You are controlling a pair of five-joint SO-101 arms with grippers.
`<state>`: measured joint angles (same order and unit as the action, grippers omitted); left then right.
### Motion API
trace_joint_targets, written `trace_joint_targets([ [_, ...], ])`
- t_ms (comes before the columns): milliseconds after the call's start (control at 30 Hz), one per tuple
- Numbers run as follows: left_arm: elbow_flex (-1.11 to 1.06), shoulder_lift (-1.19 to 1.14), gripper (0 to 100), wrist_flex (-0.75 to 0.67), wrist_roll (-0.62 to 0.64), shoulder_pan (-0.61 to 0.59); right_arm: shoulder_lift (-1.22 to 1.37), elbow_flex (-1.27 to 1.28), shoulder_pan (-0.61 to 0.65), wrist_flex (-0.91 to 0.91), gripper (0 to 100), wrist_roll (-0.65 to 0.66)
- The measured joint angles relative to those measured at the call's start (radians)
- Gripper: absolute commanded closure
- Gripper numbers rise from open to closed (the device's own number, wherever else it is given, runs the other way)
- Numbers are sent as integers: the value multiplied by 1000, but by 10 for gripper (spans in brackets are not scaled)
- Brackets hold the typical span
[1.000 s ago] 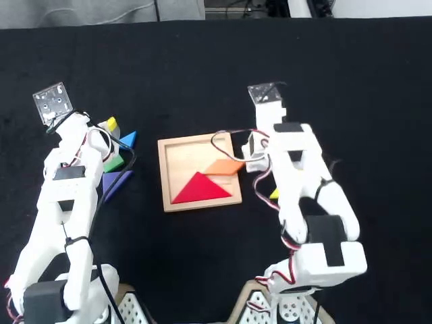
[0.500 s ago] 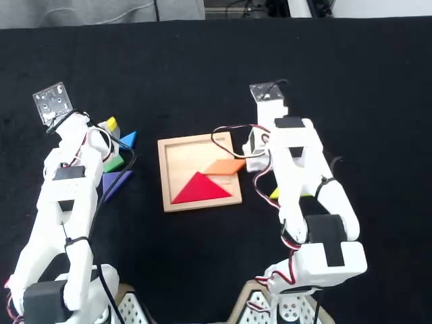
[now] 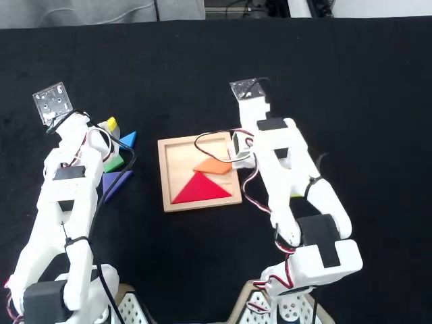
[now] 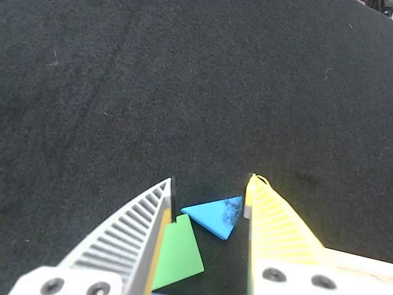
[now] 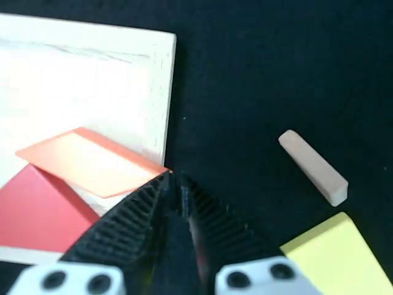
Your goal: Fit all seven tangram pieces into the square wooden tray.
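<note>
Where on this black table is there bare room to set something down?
Free: the black table strip beyond the square wooden tray, and the near patch before it. Crowded: left of the tray, around the blue triangle and green piece, and its right edge, under the right tool.

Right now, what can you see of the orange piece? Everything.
The orange piece is a flat parallelogram, painted wood by its look, with a thick side edge showing. It lies in the wooden tray, next to the tip of the red triangle, touching or overlapping it. One sharp corner reaches the tray's rim, right at the shut fingers of the right gripper; contact there is unclear.
</note>
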<state>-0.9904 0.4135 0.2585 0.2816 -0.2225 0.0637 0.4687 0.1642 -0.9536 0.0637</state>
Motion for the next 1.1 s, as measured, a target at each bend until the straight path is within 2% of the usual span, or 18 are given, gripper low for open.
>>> trace_joint_targets([
  [133, 0, 0, 805, 0, 0, 0, 0, -14, 0, 0, 984, -6],
  [367, 0, 0, 805, 0, 0, 0, 0, -37, 9, -160, 984, -5],
  [600, 0, 0, 805, 0, 0, 0, 25, -46, 26, -133, 984, 17],
  [933, 0, 0, 805, 0, 0, 0, 295, -302, 25, -127, 984, 17],
  [1100, 0, 0, 805, 0, 0, 0, 328, -404, 37, -140, 984, 20],
])
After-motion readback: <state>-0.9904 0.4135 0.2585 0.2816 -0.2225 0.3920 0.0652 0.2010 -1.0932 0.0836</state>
